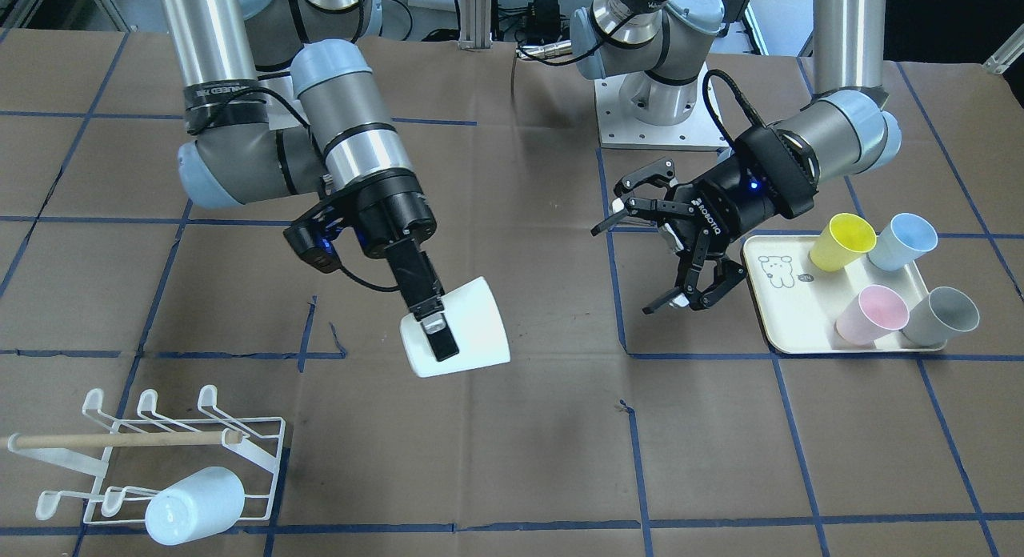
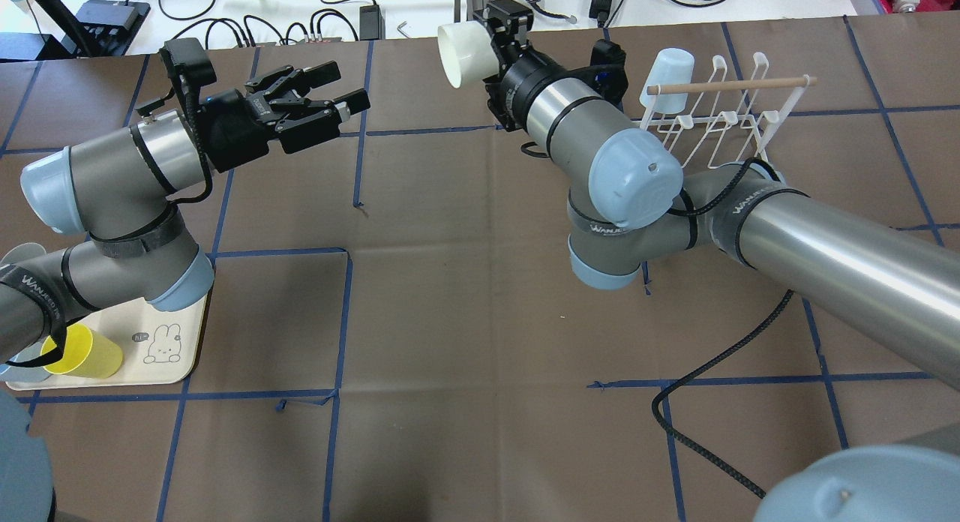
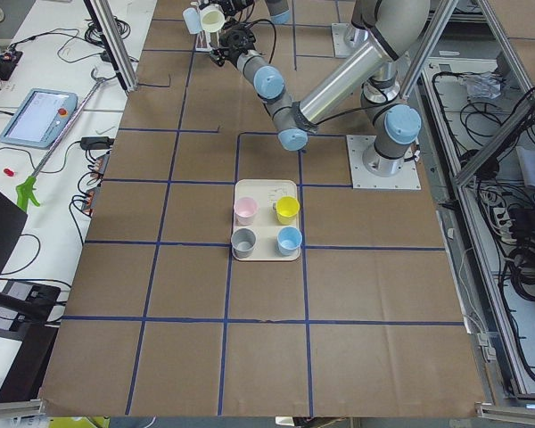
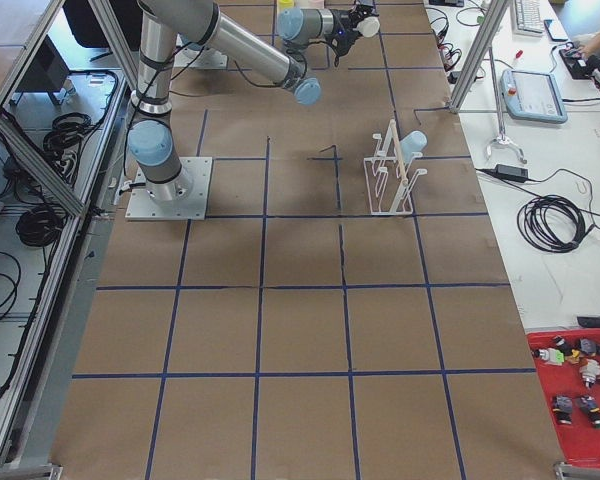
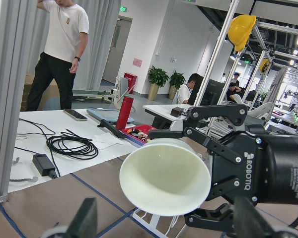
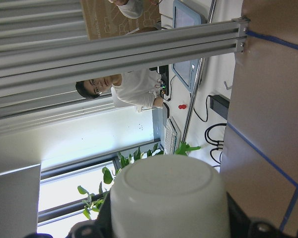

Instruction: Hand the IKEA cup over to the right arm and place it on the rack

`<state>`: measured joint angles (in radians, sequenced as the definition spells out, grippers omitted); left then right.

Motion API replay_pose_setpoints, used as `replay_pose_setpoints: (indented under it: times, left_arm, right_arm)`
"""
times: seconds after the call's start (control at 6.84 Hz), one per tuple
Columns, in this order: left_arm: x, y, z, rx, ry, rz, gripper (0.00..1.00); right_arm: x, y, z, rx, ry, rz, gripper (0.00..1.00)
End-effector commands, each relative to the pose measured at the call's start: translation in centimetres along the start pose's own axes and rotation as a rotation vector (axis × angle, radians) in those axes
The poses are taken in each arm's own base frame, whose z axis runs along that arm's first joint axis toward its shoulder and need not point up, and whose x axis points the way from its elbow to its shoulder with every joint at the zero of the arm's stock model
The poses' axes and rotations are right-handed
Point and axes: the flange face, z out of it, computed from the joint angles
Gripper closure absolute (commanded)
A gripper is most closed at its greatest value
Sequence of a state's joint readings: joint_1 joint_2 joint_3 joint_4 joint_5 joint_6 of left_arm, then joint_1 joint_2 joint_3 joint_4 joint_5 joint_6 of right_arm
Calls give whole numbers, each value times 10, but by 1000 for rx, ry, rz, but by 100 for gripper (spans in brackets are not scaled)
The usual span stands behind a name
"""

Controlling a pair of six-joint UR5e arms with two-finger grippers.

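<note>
The IKEA cup (image 1: 472,321) is white and hangs tilted above the table's middle. My right gripper (image 1: 436,337) is shut on its sides near the base. In the overhead view the cup (image 2: 463,53) turns its open mouth toward my left gripper (image 2: 349,87). That gripper (image 1: 632,265) stands open and empty, well apart from the cup. The left wrist view looks straight into the cup's mouth (image 5: 164,176). The white wire rack (image 1: 256,445) with a wooden dowel stands at the table corner, and a pale blue cup (image 1: 196,505) hangs on it.
A cream tray (image 1: 788,317) beside my left gripper holds yellow (image 1: 840,241), blue (image 1: 900,241), pink (image 1: 872,313) and grey (image 1: 944,317) cups. A braided cable (image 2: 705,387) hangs from my right arm. A standing person (image 5: 59,44) is beyond the table.
</note>
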<state>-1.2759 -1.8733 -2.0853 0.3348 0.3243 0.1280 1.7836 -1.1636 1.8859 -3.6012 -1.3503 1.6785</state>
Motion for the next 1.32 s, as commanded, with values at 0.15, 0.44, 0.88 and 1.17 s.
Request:
replay_pose_setpoints:
  times: [0.15, 0.44, 0.88, 1.17]
  left_arm:
    - [-43, -46, -1, -63, -304, -142, 1]
    - [-42, -85, 7, -154, -467, -203, 1]
    - [-11, -139, -8, -388, -682, -364, 1]
    - [22, -171, 5, -675, -806, -468, 1]
  right_arm:
    - [-25, -100, -10, 61, -29, -379, 91]
    - [-31, -165, -22, 172, 19, -822, 91]
    - [-33, -277, -38, 330, 174, -1268, 92]
    - [-23, -348, -26, 377, 237, -1415, 92]
